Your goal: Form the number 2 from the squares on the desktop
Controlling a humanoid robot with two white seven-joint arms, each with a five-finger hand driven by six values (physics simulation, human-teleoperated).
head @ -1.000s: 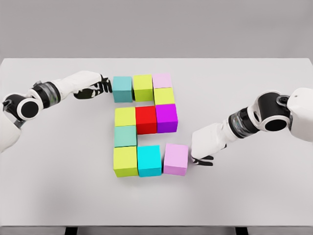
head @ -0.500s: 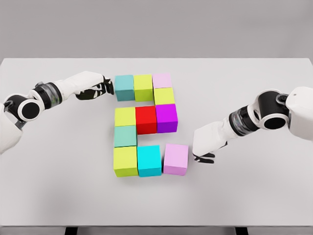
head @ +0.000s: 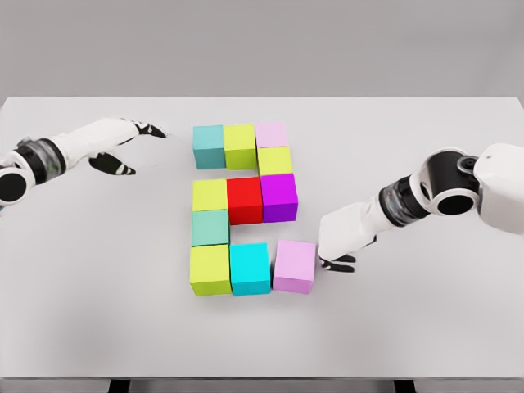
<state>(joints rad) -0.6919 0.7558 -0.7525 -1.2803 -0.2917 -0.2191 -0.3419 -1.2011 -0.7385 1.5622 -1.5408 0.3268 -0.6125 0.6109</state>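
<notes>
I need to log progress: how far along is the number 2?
Mostly done: the top row from the teal cube and the middle row look seated. In hand: the right hand is beside the pale purple cube, which sits slightly askew. Left hand hangs apart.

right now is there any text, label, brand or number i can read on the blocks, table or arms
None: no printed word, label, brand or digit shows anywhere.
The blocks are plain colours, for instance the red block and the cyan block.
The table is bare grey-white.
The left robot hand and right robot hand carry no markings.
Only the blocks' layout resembles a "2".
</notes>
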